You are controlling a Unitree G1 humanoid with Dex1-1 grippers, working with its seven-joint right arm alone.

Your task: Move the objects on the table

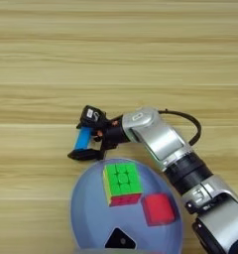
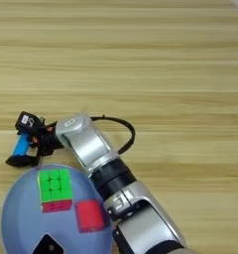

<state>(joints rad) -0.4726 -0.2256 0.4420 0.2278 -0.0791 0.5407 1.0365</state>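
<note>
Two black fingers of our end effector (image 1: 86,134) straddle the blue bar (image 1: 83,138), gripping it. Our forearm (image 1: 158,136) slants up-left over the table (image 1: 119,54), beside the blue plate (image 1: 89,208).

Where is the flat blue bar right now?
The flat blue bar sits between the two black fingers of the right end effector, over the table just beyond the far-left rim of the blue plate, up-left of the puzzle cube.

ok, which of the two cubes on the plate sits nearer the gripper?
The green-and-red puzzle cube, just below the right gripper; the plain red cube lies farther toward the blue plate's right side.
</note>
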